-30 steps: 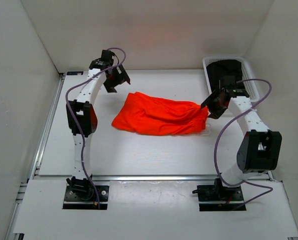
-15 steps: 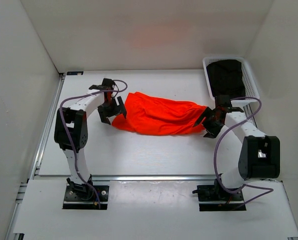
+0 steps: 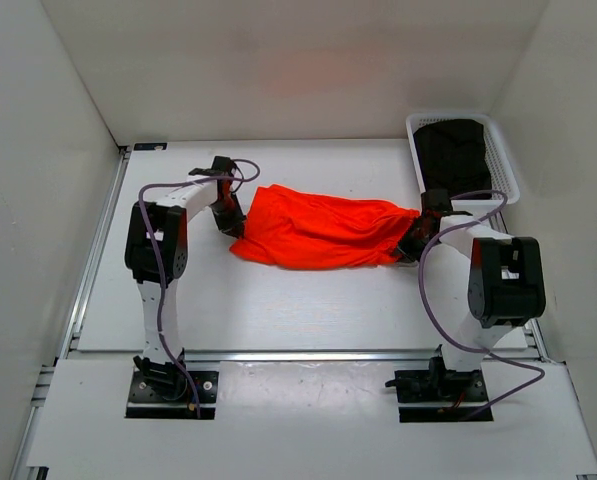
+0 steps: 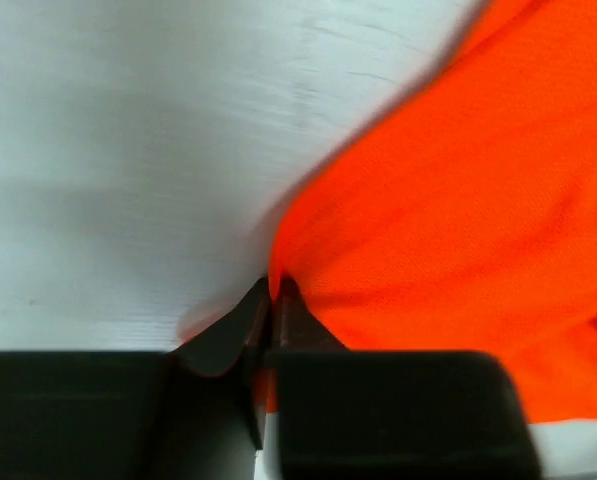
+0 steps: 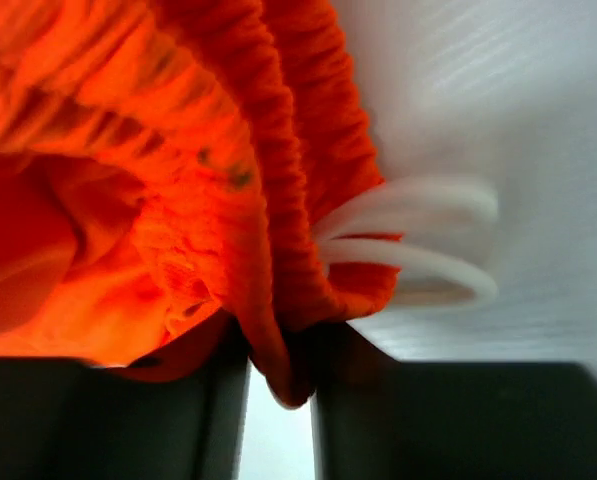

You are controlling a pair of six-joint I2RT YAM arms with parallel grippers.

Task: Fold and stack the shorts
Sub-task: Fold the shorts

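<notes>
Your left gripper [image 3: 225,214] has dropped from its raised pose at the back left of the table [image 3: 278,310] and now sits at the left end of the shorts [image 3: 318,230], where half a second ago it hung spread just beside that end; in the wrist view its fingers [image 4: 308,330] are clenched on the orange edge, a thin fold pinched between them; your right gripper [image 3: 415,243] has likewise come down and in on the right end, and its jaws, apart before, now grasp a fold of the gathered waistband [image 5: 278,150], with the white drawstring [image 5: 418,240] looping out just beside them; the shorts lie much where they lay, stretched left to right across the middle of the table, bunched rather than flat; the white basket [image 3: 505,170] stands at the back right corner as before and holds the black garment [image 3: 453,150], which fills most of it; the shorts are outside it, their waistband end near its front edge.
</notes>
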